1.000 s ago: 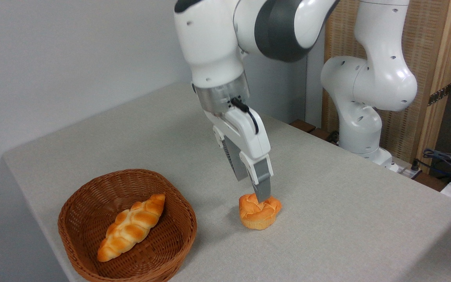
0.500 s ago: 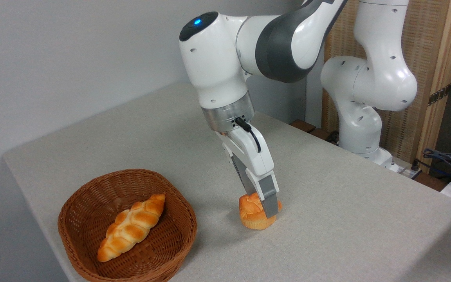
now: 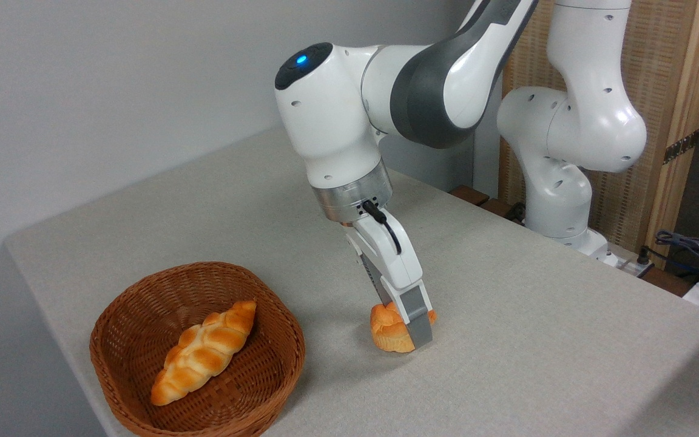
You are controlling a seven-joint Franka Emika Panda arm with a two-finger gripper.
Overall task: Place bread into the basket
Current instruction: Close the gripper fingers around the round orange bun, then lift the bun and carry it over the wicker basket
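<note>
The bread (image 3: 388, 329), a small orange-golden bun with a swirled top, sits on the table right of the basket (image 3: 143, 315). My gripper (image 3: 403, 323) has come down over the bun, tilted, and is open. Its near grey finger (image 3: 418, 321) covers the bun's front right side, reaching almost to the tabletop. The far finger goes behind the bun and its tip is hidden. The bun still rests on the table. The brown wicker basket stands at the front left, apart from the bun.
A long braided golden loaf (image 3: 204, 352) lies inside the basket. The grey cloth-covered table (image 3: 537, 328) ends close to the basket's left and front. The arm's white base (image 3: 562, 200) stands at the back right, with cables (image 3: 695, 249) beyond it.
The gripper has moved down from just above the bun until its fingers stand on either side of it. The bun, the basket and the loaf have stayed in place.
</note>
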